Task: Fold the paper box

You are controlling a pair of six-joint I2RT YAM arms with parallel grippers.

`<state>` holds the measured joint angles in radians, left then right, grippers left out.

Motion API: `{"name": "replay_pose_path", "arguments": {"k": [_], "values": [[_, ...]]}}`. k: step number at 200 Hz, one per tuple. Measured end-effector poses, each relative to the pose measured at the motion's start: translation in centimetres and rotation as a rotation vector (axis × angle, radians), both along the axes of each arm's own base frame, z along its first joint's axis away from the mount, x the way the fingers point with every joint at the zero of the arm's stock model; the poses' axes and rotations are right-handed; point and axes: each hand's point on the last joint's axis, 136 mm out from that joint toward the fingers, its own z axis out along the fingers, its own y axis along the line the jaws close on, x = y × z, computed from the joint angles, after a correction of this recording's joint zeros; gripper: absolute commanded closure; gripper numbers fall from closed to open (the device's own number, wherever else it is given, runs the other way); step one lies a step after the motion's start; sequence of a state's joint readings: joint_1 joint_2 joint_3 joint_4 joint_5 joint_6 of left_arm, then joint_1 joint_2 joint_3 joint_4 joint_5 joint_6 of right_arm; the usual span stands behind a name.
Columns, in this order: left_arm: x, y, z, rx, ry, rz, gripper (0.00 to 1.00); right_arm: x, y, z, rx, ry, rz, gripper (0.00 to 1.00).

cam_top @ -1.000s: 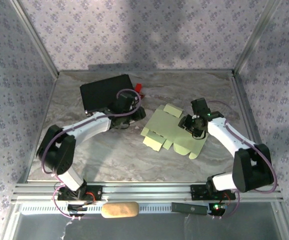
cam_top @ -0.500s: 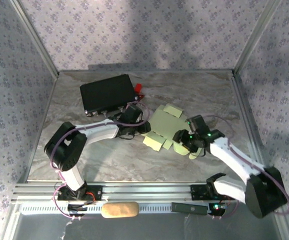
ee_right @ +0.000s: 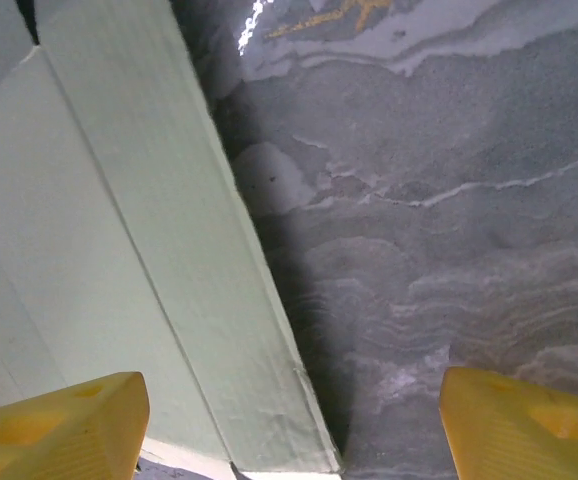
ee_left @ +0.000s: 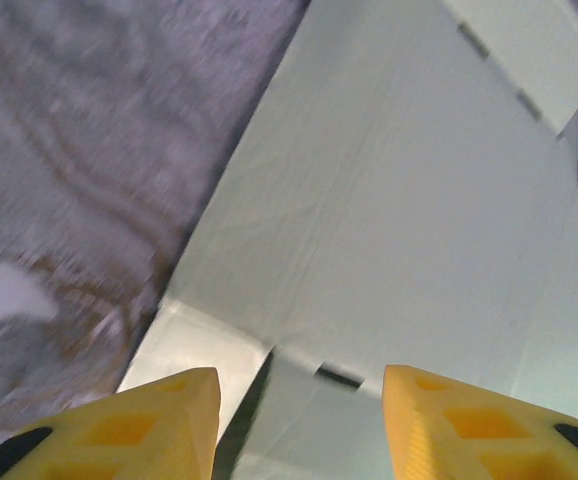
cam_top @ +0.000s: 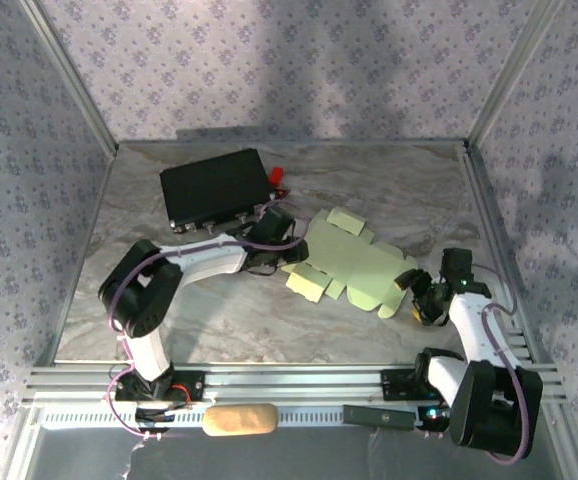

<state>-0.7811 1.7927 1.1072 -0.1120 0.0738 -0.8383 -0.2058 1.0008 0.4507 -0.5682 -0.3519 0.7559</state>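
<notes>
1. Right tool (cam_top: 417, 295): drawn back from over the paper box (cam_top: 354, 262) to its right end, toward the desk's (cam_top: 219, 310) right edge. Left tool (cam_top: 279, 240): come forward from the black case (cam_top: 214, 187) to the paper box's left edge.
2. Paper box: flat pale-green cutout, unfolded, lying right of the desk's centre. Its long axis runs roughly left to right.
3. Left tool (ee_left: 299, 400): fingers apart, holding nothing. The paper box (ee_left: 399, 230) lies directly beneath, with a flap junction between the fingers.
4. Right tool (ee_right: 289, 420): spread wide, empty. The paper box's (ee_right: 89, 260) end strip lies toward one finger, bare desk toward the other.
5. Judgement: the tools bracket the long axis. The left one is nearer, already over the paper box.
</notes>
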Motion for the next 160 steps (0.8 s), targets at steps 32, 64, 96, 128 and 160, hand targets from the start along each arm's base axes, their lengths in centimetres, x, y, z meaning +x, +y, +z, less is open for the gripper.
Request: {"name": "replay_pose_path", "arguments": {"k": [32, 64, 96, 128, 160], "values": [[1.7, -1.7, -0.8, 0.01, -0.008, -0.014, 0.56, 0.7, 0.3, -0.2, 0.044, -0.043, 0.027, 0.2], [2.0, -1.4, -3.9, 0.073, 0.027, -0.008, 0.58, 1.1, 0.7, -0.6, 0.099, -0.065, 0.024, 0.21], [2.6, -1.4, -4.2, 0.086, 0.016, 0.007, 0.59, 1.0, 0.7, -1.0, 0.125, -0.056, 0.012, 0.26], [3.0, -1.6, -4.1, 0.077, 0.004, 0.01, 0.59, 1.0, 0.7, -1.2, 0.149, -0.051, -0.014, 0.34], [3.0, -1.7, -4.1, 0.076, 0.002, 0.01, 0.6, 1.9, 1.3, -0.9, 0.212, -0.096, -0.029, 0.4]]}}
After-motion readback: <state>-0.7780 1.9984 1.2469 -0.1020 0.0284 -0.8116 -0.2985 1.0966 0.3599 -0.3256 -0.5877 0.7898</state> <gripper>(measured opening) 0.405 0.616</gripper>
